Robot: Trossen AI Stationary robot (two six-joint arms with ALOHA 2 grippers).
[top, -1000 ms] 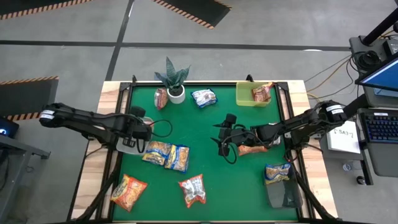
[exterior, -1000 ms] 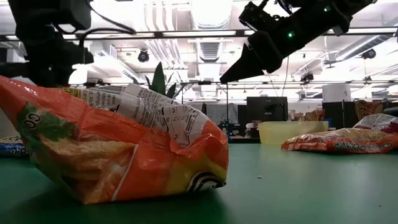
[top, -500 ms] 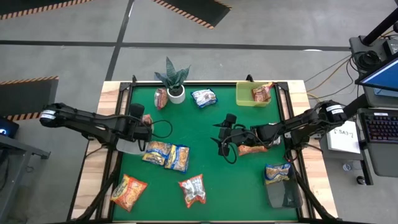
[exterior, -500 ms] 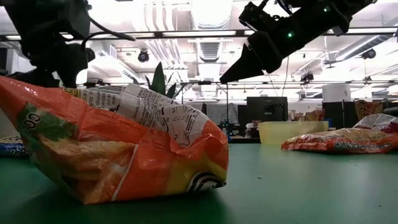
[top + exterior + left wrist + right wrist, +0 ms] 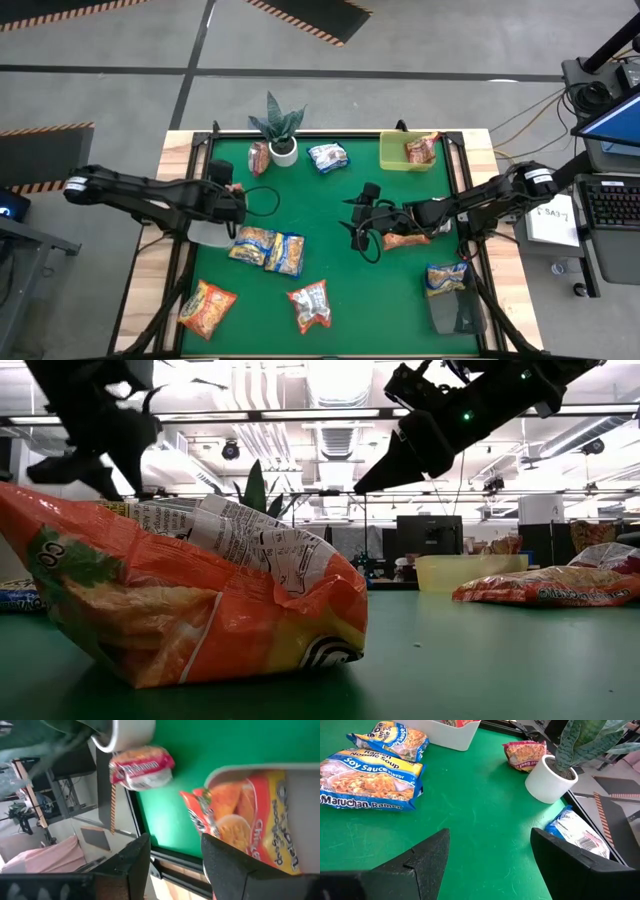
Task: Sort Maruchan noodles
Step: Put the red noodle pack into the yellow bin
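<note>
Maruchan packets lie scattered on the green table (image 5: 330,290). My left gripper (image 5: 235,194) (image 5: 175,865) is open and holds nothing; it hovers beside a white tray (image 5: 300,775) holding an orange-red chicken packet (image 5: 240,815). A red packet (image 5: 141,767) lies flat beyond it, by the plant's white pot (image 5: 127,735). My right gripper (image 5: 360,226) (image 5: 490,855) hangs open and empty above mid-table, with an orange-red packet (image 5: 408,239) lying under its arm. Two yellow-and-blue packets (image 5: 268,249) (image 5: 367,780) lie side by side near the white tray (image 5: 450,735).
A lime-green tray (image 5: 392,152) at the far edge holds one packet (image 5: 421,149). A blue-silver packet (image 5: 327,157) lies near the potted plant (image 5: 280,128). Orange (image 5: 207,307) and red-silver (image 5: 310,305) packets lie near the front, and a yellow-and-blue packet lies in a clear tray (image 5: 455,313).
My left gripper has risen and moved a little toward the table's far edge, away from the white tray. The right arm and the packets have stayed where they were.
</note>
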